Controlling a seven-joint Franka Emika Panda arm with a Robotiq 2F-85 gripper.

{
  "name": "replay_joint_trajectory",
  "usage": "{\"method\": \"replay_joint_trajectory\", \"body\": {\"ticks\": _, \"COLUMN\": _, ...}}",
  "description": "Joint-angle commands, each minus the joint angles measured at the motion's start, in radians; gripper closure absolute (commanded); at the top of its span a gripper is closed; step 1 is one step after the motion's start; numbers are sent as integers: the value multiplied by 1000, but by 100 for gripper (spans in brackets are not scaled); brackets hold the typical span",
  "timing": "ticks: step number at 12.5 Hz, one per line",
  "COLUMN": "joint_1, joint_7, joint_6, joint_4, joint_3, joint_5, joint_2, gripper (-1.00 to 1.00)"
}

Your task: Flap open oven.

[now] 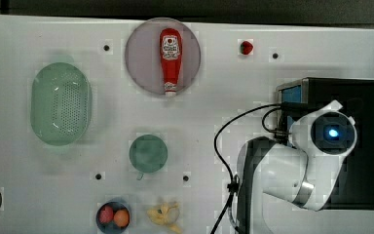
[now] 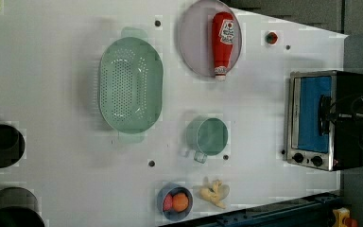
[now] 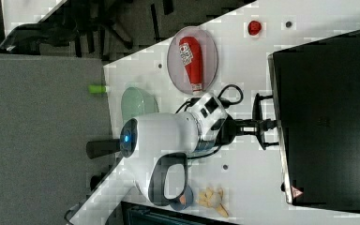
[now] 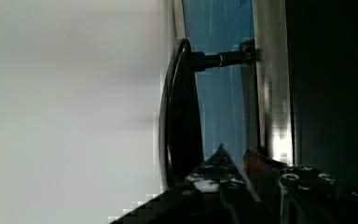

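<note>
The oven stands at the left view's right end of the white table, with its black top, silver front frame and blue-tinted door. The door lies flush in its frame. A black handle stands off the door on a short post. My gripper points nearly straight down onto the middle of that handle, and its jaws are shut on the bar. Close up, the bar runs down into my gripper. From above, the white arm covers the oven's front edge.
A red ketchup bottle lies on a round plate. A green colander, a green cup, a bowl of fruit, a banana and a small red fruit sit on the table. Black cables loop beside the arm.
</note>
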Motion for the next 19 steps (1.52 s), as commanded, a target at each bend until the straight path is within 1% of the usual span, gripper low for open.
{"method": "replay_joint_trajectory", "body": {"ticks": 1, "joint_1": 53, "joint_7": 108, "joint_6": -21, "joint_4": 1, "joint_3": 32, "joint_5": -124, "joint_2": 2, "gripper": 65}}
{"method": "replay_joint_trajectory", "body": {"ticks": 4, "joint_1": 81, "joint_7": 270, "joint_6": -53, "joint_4": 0, "joint_3": 57, "joint_5": -237, "joint_2": 12, "gripper": 65}}
{"method": "replay_joint_trajectory", "body": {"ticks": 9, "joint_1": 121, "joint_7": 406, "joint_6": -119, "joint_4": 0, "joint_3": 120, "joint_5": -352, "joint_2": 48, "gripper": 65}}
{"method": "replay_joint_trajectory", "body": {"ticks": 11, "joint_1": 140, "joint_7": 503, "joint_6": -142, "joint_4": 1, "joint_3": 144, "joint_5": -412, "joint_2": 73, "gripper": 65}}
{"method": "replay_joint_trajectory", "body": {"ticks": 16, "joint_1": 196, "joint_7": 716, "joint_6": -194, "joint_4": 4, "joint_3": 192, "joint_5": -557, "joint_2": 162, "gripper": 65}}
{"method": "replay_joint_trajectory", "body": {"ticks": 19, "joint_1": 231, "joint_7": 788, "joint_6": -193, "joint_4": 8, "joint_3": 209, "joint_5": -594, "joint_2": 244, "gripper": 65}}
